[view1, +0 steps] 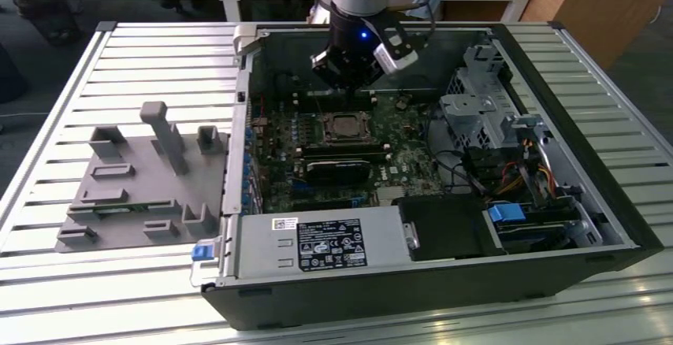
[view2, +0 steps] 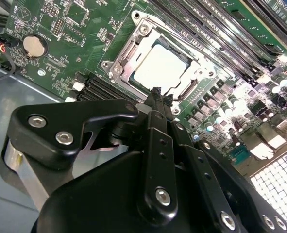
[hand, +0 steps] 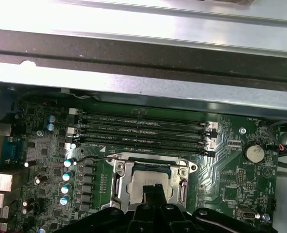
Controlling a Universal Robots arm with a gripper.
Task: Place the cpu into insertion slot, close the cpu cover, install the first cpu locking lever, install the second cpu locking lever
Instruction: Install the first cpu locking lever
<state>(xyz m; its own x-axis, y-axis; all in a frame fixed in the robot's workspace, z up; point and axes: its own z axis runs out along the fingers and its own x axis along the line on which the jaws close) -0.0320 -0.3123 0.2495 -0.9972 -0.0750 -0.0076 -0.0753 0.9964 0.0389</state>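
Observation:
The cpu [view2: 160, 68] lies flat in the motherboard socket, its silver-tan top showing [hand: 145, 177]. The cpu cover [view2: 123, 52], a silvery frame, lies down around it, and the chip shows through its window. A thin wire lever [hand: 92, 158] sticks out sideways from the socket's corner. My gripper [view2: 155, 95] hovers just above the socket edge with its black fingers together and nothing between them. In the exterior view my gripper [view1: 352, 83] hangs inside the open case, slightly behind the cpu [view1: 344, 128].
Long black memory slots [hand: 143, 128] run beside the socket. A coin battery [hand: 254, 153] and upright capacitors [hand: 68, 174] stand nearby. The case wall [hand: 143, 90] rises behind the board. A drive cage [view1: 478, 116], a power supply [view1: 321, 242] and a grey fixture [view1: 137, 187] sit around.

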